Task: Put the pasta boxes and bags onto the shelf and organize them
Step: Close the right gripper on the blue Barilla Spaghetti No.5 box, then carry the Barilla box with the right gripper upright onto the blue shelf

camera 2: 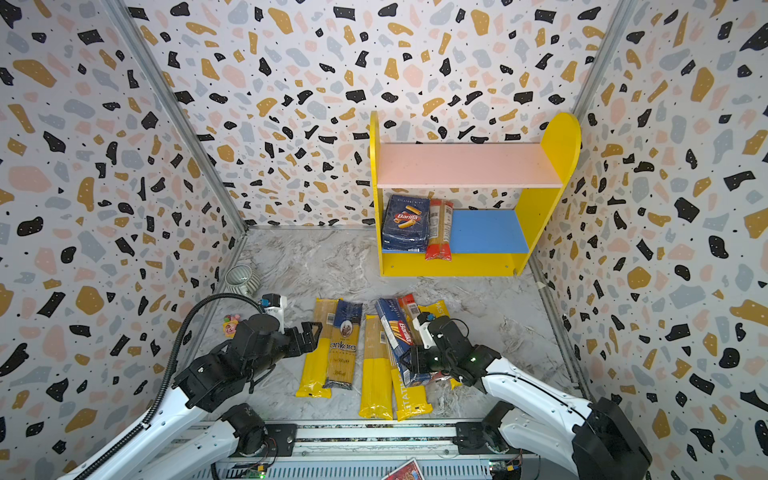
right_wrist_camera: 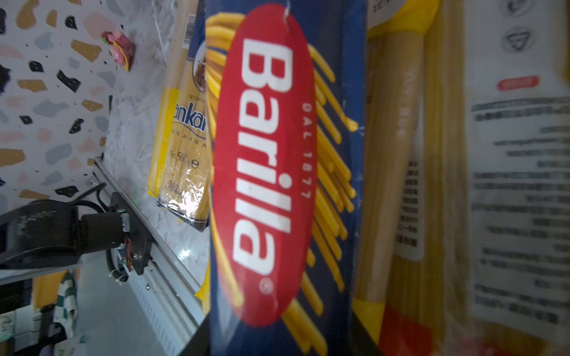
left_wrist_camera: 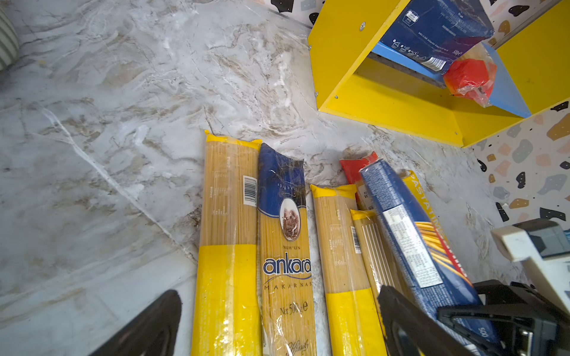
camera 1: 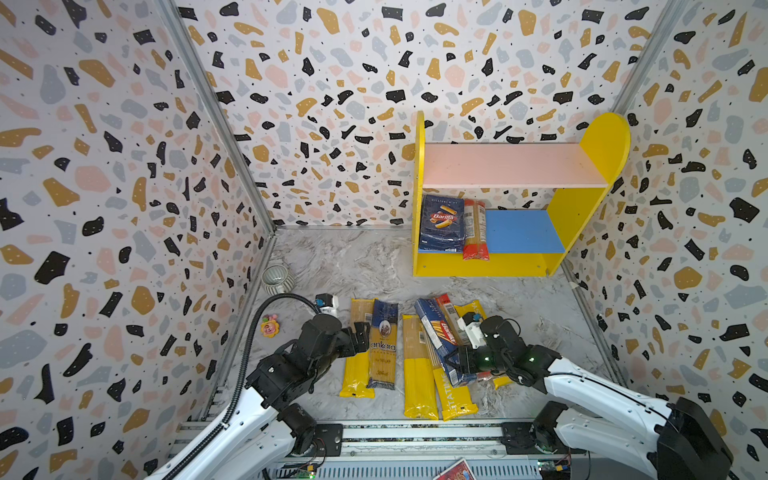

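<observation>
The long Barilla box lies slanted on top of the bags on the table. My right claw is clamped across its near end. In the right wrist view the box fills the gap between my jaws, though I cannot tell whether it has cleared the bags beneath. Under and beside it lie yellow-ended bags and a red-orange bag. Further left the ankara bag overlaps the leftmost yellow-ended bag; my left claw hangs above them spread wide, holding nothing. At the back, the shelf carries the wide Barilla box and a second red-orange bag side by side on its blue lower board
</observation>
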`<state>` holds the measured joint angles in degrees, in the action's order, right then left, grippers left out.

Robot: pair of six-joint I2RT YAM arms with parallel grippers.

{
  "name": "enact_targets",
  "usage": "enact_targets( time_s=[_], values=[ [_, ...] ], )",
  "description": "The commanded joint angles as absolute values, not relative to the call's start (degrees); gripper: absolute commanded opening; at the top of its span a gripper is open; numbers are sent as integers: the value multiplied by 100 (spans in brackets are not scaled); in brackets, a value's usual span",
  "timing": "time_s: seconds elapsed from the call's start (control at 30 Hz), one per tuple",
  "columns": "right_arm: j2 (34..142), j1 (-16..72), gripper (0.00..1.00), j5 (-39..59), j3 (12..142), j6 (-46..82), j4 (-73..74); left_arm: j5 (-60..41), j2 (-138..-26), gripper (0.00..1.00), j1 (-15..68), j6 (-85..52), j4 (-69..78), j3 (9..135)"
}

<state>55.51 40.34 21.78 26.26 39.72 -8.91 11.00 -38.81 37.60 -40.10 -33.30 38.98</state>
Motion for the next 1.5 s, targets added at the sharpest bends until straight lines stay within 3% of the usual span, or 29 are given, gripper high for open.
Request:
enact_targets(
  time_s=[0.0,0.4,0.6,0.87,1.17,1.47],
  values=[
    [5024,3563,41,3026,2786,4033,0,1025,-3999,100,3727,-3966,-3103,4120],
    [4503,1838,39,4052,3285,3914,-377,814,-4682,99,3727,-3799,-2737,4638],
    [4744,1002,39,4536,3757,3797,-448,598,-5250,100,3727,-3648,-2620,5114],
    [5354,73,39,4955,4352,3771,-258,-479,-6139,99,3808,-3728,-1827,5863],
    [6269,-546,38,4450,5153,3375,-246,-807,-7241,100,4034,-3420,-1697,7174],
    [7678,-553,38,3534,6503,2927,-189,-824,-7528,99,4030,-3299,-1490,7065]
  ],
)
